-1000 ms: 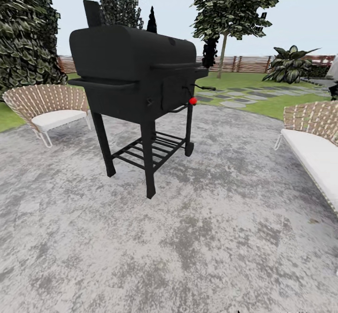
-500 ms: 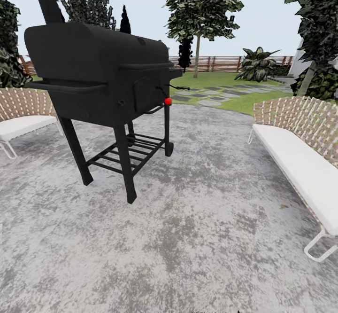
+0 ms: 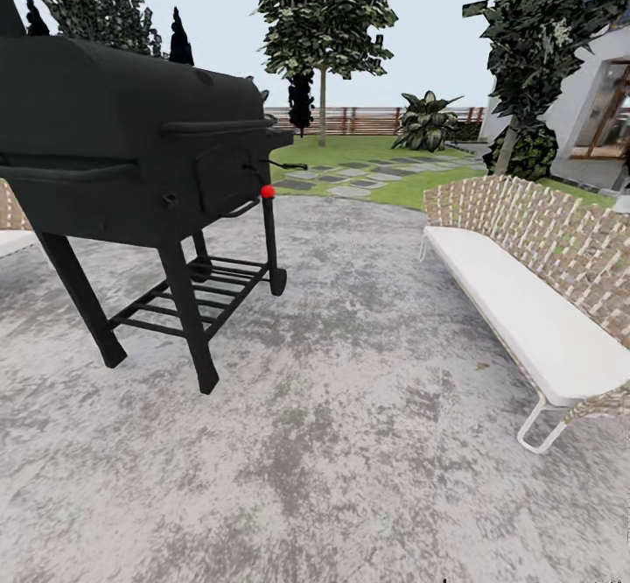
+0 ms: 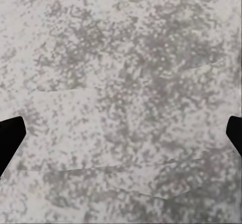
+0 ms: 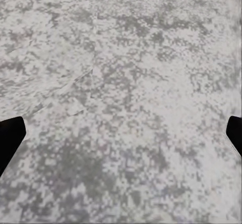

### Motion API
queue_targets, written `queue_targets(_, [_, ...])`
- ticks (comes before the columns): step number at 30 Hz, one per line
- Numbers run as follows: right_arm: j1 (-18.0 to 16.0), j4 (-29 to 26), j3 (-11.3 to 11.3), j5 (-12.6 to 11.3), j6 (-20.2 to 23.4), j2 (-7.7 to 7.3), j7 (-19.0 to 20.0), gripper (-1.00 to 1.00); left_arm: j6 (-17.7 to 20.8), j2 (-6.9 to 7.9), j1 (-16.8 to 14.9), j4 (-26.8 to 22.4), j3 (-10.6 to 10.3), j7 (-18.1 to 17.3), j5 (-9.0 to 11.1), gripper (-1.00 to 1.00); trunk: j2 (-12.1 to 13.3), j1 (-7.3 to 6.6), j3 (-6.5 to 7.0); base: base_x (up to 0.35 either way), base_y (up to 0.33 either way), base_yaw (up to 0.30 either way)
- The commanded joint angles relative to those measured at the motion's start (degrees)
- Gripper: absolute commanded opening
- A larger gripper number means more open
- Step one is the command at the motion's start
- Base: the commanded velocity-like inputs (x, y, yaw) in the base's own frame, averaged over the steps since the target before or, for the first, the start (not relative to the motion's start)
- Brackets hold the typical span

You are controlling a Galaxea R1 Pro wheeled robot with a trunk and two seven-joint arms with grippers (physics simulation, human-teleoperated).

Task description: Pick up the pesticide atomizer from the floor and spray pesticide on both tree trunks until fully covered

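Two empty grippers over grey paving, and no telling whether the sprayer had been located.
You had the left gripper (image 4: 121,133) and right gripper (image 5: 121,133) spread wide apart. One tree (image 3: 322,115) stood far off on the lawn (image 3: 367,147). Driving on, your base risked clipping the grill (image 3: 131,154) or bench (image 3: 516,303).

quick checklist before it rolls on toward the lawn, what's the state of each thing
1. Path ahead on the paving: open between grill and sofa, ok.
2. Grill clearance at the robot's left: close, cannot tell.
3. Tree on the far lawn: in sight, ok.
4. Sprayer located: cannot tell.
5. Left gripper: fingers wide apart, nothing between, ok.
6. Right gripper: the same, ok.
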Motion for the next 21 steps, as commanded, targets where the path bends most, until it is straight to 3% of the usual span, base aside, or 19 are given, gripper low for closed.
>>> queue_targets(1, [-0.05, 0.06, -0.05, -0.01, -0.20, 0.01, 0.01, 1.00, -0.18, 0.00, -0.01, 0.03, 0.10, 0.04, 0.04, 1.00, -0.01, 0.02, -0.02, 0.293, 0.000, -0.300])
queue_targets(14, [-0.05, 0.06, 0.17, 0.08, -0.23, 0.07, -0.01, 1.00, -0.18, 0.09, -0.01, 0.10, 0.12, 0.05, -0.02, 1.00, -0.01, 0.02, 0.45, 0.331, 0.000, -0.286])
queue_targets(21, [-0.05, 0.14, 0.22, 0.17, -0.23, 0.10, 0.09, 1.00, -0.18, 0.09, -0.01, 0.12, 0.15, 0.05, -0.02, 1.00, -0.01, 0.02, 0.87, 0.338, 0.000, -0.108])
